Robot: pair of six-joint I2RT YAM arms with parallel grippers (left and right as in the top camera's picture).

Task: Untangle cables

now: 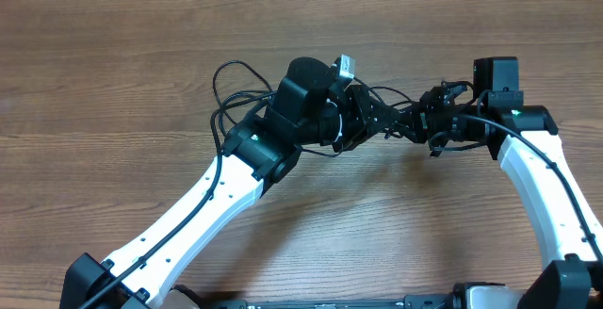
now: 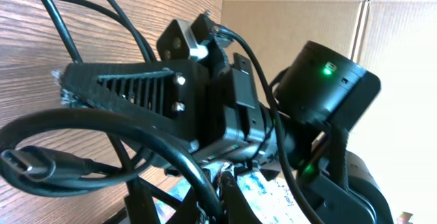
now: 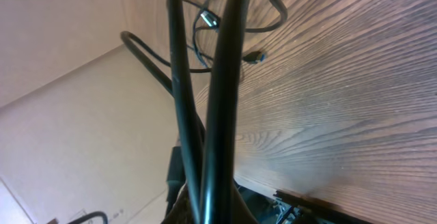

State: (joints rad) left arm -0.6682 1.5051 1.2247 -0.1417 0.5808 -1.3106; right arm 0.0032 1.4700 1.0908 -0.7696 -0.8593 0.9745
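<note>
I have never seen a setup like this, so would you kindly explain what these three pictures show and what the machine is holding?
These are two robot arms at a wooden table, each ending in a two-finger gripper. The overhead picture looks straight down: the left gripper and the right gripper meet near the middle, amid a tangle of thin black cables above the wood. The other two pictures come from cameras on the wrists. The left wrist view shows cable loops and a plug end close up. In the right wrist view, cable strands run right past the lens. Whether the fingers are closed on a cable, I cannot tell.
</note>
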